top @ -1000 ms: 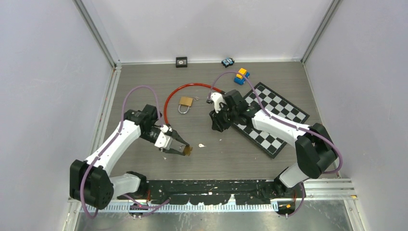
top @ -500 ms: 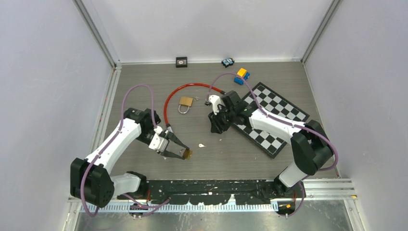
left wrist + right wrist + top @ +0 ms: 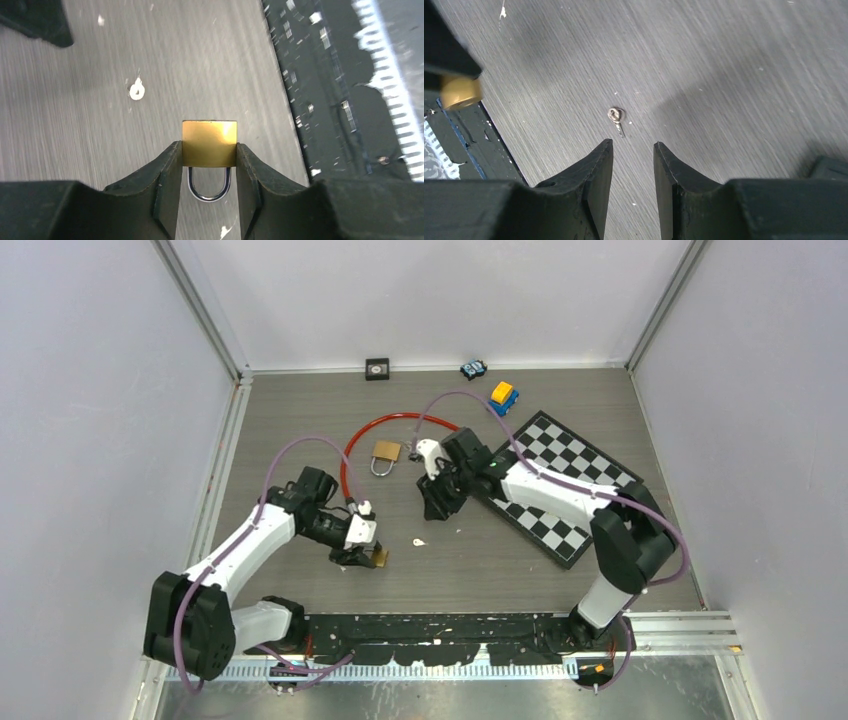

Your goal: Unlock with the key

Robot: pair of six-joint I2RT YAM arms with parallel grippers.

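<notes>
Roughly, working across: the left end effector (image 3: 371, 557) sits low over the near part of the bench (image 3: 290, 410), pinching a small brass padlock (image 3: 209, 142) by the sides of its body, with the shackle tucked back between the fingers. The keyway is not visible in any view. The key (image 3: 616, 116) lies loose on the bench just right of that padlock, between the two arms; it is tiny, and its ring end looks to be the far end from the right wrist. The right end effector (image 3: 633, 150) hovers above it, fingers slightly spread with nothing between them. Step in hand, as I judge it, is lifting the key. Best to move toward the near edge while lowering, centre the gap on the ring end and close gently, since a thin flat key may skate or tip; leave the blade sticking out for insertion. Around: a red cable loop (image 3: 345, 455) with a larger padlock (image 3: 386, 452) inside its curve, well back; a chessboard (image 3: 575, 485) under the right forearm; a blue-and-yellow toy (image 3: 502, 396) beyond. Nothing blocks the key; the only crowding is the left arm close by.
</notes>
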